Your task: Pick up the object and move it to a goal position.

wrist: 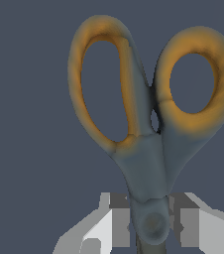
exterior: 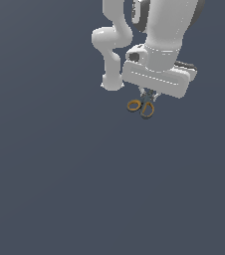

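The object is a small pair of scissors (exterior: 141, 107) with two orange loop handles and a dark grey body. It sits just under the white gripper (exterior: 147, 95) in the exterior view's upper middle. The wrist view fills with the scissors (wrist: 148, 163), handles pointing away from the hand. The gripper (wrist: 152, 225) is open around the scissors at the pivot, with one grey pad (wrist: 120, 221) on each side. The blades are hidden beneath the hand. I cannot tell whether the scissors touch the floor.
The white arm (exterior: 115, 47) bends down from the top of the exterior view, behind the hand. A uniform dark grey-blue ground (exterior: 59, 189) lies all around, with no other object or edge showing.
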`<state>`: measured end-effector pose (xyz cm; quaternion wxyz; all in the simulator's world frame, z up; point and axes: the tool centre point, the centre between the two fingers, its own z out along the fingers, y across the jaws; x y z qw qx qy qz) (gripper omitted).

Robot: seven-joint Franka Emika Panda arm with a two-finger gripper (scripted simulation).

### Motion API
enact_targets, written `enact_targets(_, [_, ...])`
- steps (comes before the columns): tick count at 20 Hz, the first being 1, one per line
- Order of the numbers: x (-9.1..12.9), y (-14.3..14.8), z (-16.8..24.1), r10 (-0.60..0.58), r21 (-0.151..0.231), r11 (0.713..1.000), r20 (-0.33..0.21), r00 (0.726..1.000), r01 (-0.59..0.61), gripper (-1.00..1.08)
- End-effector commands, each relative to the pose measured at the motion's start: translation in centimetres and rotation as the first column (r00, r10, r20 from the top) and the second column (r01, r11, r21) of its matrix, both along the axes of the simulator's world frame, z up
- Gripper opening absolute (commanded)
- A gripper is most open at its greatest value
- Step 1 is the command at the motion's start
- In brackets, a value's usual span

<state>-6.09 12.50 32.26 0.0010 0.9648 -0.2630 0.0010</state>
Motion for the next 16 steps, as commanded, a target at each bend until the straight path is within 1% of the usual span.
enact_targets(1, [0.0, 1.3, 2.1, -0.001, 0.000, 1.000, -0.001, 1.000, 0.001, -1.00])
enact_targets(8, [0.1, 3.6, 5.8, 0.001, 0.002, 1.000, -0.001, 1.000, -0.001, -1.00])
enact_targets(16, [0.2, 4.5, 7.1, 0.001, 0.002, 1.000, -0.001, 1.000, -0.001, -1.00])
